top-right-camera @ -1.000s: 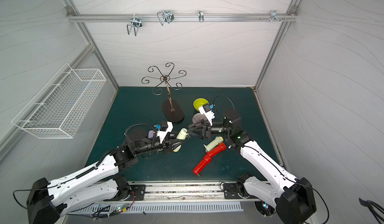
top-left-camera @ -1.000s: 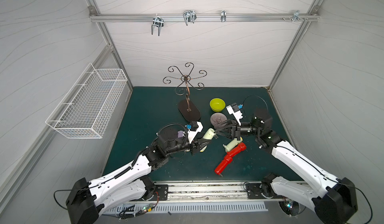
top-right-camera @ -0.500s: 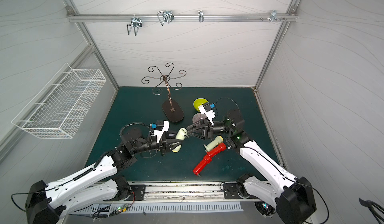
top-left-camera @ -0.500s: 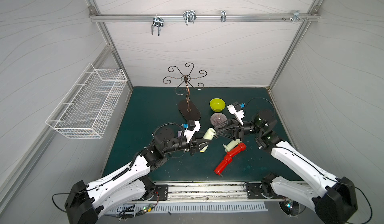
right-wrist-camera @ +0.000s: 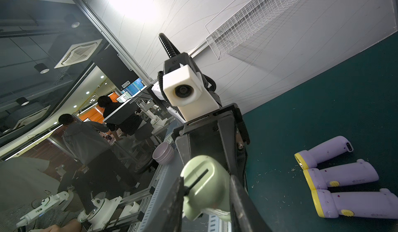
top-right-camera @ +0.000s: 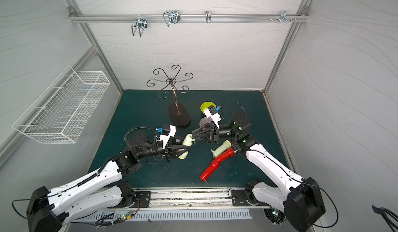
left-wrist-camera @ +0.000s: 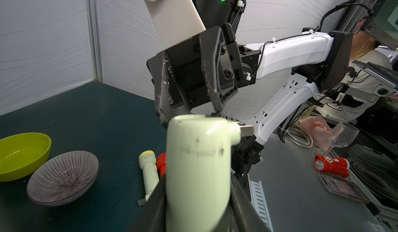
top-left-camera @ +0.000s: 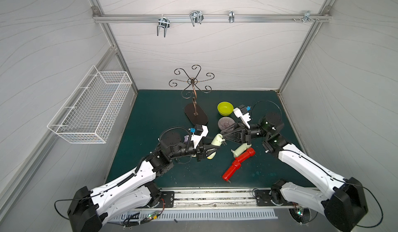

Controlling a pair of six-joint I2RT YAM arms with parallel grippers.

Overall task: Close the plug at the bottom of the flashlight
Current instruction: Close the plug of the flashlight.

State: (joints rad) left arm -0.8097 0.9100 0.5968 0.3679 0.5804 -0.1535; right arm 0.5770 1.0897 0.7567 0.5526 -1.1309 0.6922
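My left gripper (left-wrist-camera: 198, 203) is shut on the body of a pale green flashlight (left-wrist-camera: 198, 166), holding it above the green mat in both top views (top-left-camera: 216, 141) (top-right-camera: 187, 140). The metal plug (left-wrist-camera: 245, 129) juts sideways from the flashlight's bottom end. My right gripper (right-wrist-camera: 206, 198) faces the left one. Its two fingers (right-wrist-camera: 174, 198) are open at that bottom end (right-wrist-camera: 204, 181). A dark slot crosses the end face. In a top view the right gripper's tips (top-left-camera: 224, 137) meet the flashlight's end.
A second pale green flashlight (top-left-camera: 241, 150) and a red flashlight (top-left-camera: 238, 163) lie on the mat below the right gripper. A yellow-green bowl (top-left-camera: 225, 108), a striped bowl (top-left-camera: 226, 122) and a metal stand (top-left-camera: 195, 112) are behind. Three lilac flashlights (right-wrist-camera: 340, 174) lie under the left arm.
The right gripper has moved left onto the flashlight's bottom end and its jaws are still open. The left gripper still holds the flashlight and has shifted it slightly.
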